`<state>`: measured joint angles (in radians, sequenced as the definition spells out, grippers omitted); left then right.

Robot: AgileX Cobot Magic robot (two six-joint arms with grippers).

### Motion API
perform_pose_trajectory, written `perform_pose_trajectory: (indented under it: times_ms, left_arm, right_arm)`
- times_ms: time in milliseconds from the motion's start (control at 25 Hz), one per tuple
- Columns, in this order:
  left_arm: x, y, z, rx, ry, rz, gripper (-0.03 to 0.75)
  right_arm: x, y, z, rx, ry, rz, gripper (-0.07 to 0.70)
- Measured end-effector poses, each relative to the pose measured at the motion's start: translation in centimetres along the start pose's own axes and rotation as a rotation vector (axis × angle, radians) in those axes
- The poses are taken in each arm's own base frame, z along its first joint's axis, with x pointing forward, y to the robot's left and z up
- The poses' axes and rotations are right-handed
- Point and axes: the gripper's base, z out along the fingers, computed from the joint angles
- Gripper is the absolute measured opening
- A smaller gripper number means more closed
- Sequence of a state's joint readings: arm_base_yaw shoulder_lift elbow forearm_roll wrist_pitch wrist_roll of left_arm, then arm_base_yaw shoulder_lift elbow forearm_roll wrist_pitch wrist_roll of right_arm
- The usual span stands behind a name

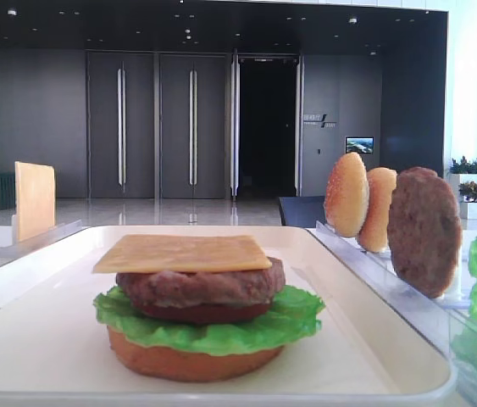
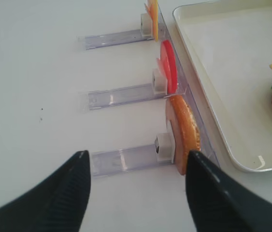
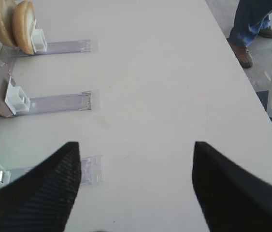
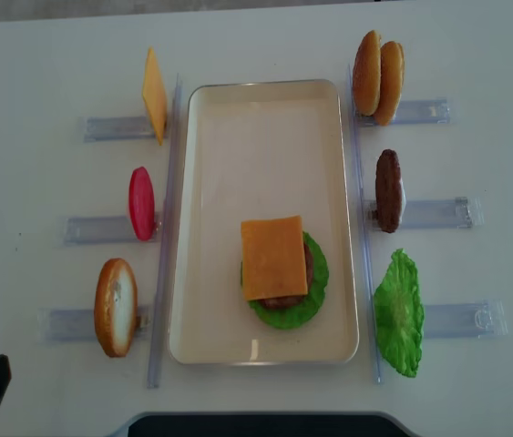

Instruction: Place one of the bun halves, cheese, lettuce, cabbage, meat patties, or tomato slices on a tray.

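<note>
1. I see the cream-white tray [image 4: 263, 100] in the middle of the overhead frame, lying on the white bench [image 4: 475, 36].
2. In the lower half of the tray sits a stack: a bun half [image 1: 185, 360] at the bottom, frilly lettuce [image 1: 282, 324] on it, a dark red tomato slice [image 1: 200, 313] peeking out under a meat patty [image 1: 200, 287], and the cheese [image 4: 274, 257] lying flat on top.
3. On the left of the overhead frame three clear racks [image 4: 101, 228] hold, from top to bottom, a second cheese slice [image 4: 154, 95], a red tomato slice [image 4: 141, 203] and a bun half [image 4: 116, 307], all standing on edge beside the tray.
4. On the right, two bun halves [image 4: 377, 77] stand together at the upper right, a meat patty [image 4: 387, 190] stands below them, and a lettuce leaf [image 4: 398, 312] sits at the lower right.
5. My left gripper [image 2: 136, 186] shows both dark jaws spread wide apart with nothing between them, hanging over the bench by the nearest rack; the standing bun half sits just past the right-hand jaw in that view.
6. My right gripper [image 3: 136, 179] also has its jaws spread wide and empty, over bare bench in the lower part of its wrist view, with the racks at the left edge.
7. A person's legs [image 3: 251, 24] show at the upper right of the right wrist view.
</note>
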<state>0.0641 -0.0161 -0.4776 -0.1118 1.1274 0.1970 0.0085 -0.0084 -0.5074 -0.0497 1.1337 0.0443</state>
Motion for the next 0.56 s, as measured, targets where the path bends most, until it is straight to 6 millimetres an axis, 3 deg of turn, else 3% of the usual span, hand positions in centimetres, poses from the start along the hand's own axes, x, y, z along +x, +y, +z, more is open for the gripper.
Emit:
perform_pose_trajectory:
  times_ms: [560]
  left_arm:
    - [-0.01,0.0,0.0,0.0,-0.001,0.0,0.465]
  right_arm:
    - [0.0,0.0,0.0,0.0,0.0,0.0,0.469]
